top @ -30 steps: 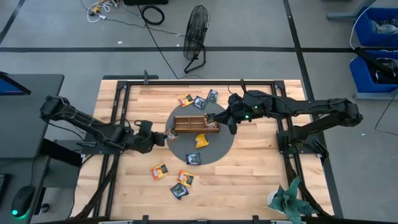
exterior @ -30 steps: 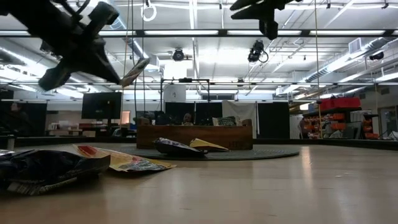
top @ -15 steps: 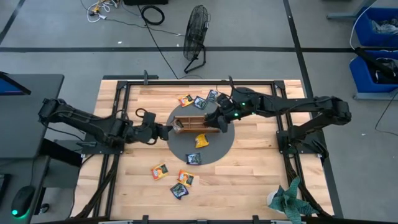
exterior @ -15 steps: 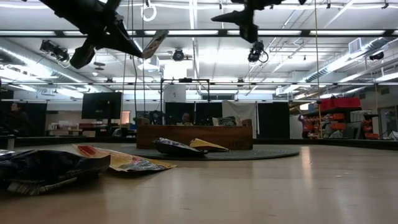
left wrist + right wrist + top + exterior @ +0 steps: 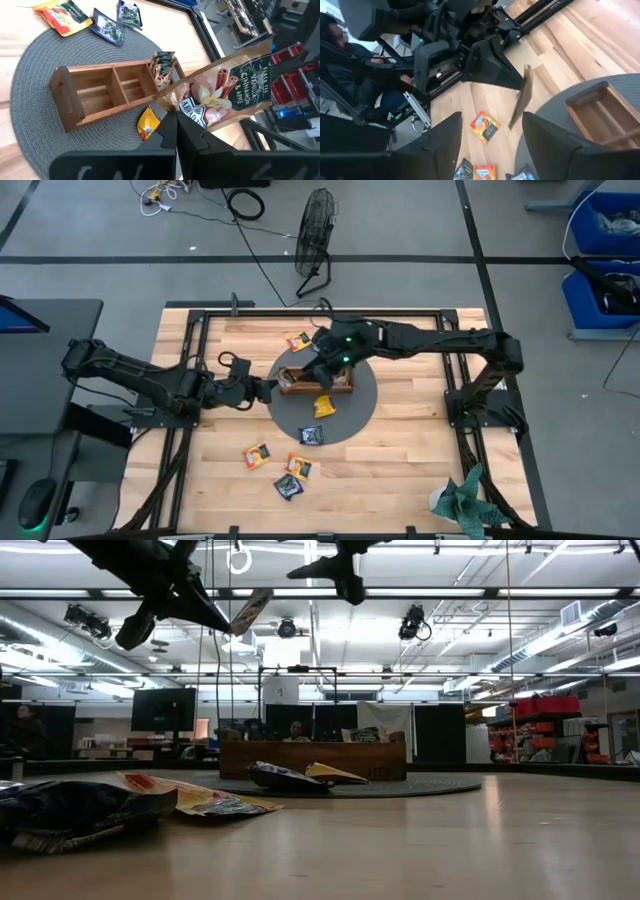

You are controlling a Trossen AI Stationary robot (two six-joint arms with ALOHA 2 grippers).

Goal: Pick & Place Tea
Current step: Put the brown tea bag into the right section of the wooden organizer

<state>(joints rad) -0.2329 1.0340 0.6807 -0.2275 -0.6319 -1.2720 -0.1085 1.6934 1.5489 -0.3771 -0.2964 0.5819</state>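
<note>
My left gripper hangs left of the wooden tray and is shut on a tan tea sachet, high above the table in the low view. My right gripper stands open above the tray's left half, holding nothing; its fingers frame the right wrist view. The tray rests on a round grey mat; one end compartment holds sachets on edge. A yellow sachet and a dark one lie flat on the mat. My left gripper pinches one end of the tan sachet between its two fingers. The fingers come from the table's left, slanting a little downward. The sachet sticks out past the fingertips toward the tray, tilted and lifted clear of the table.
Three sachets lie on the bare wood near the front edge, and an orange one lies behind the mat. A black frame runs along the table's sides. In the low view, a dark and an orange sachet lie close to the camera.
My right gripper has swept toward the table's left, from the tray's right end to above its left half. My left gripper has risen and moved a little toward the tray with the tan sachet, then kept still.
</note>
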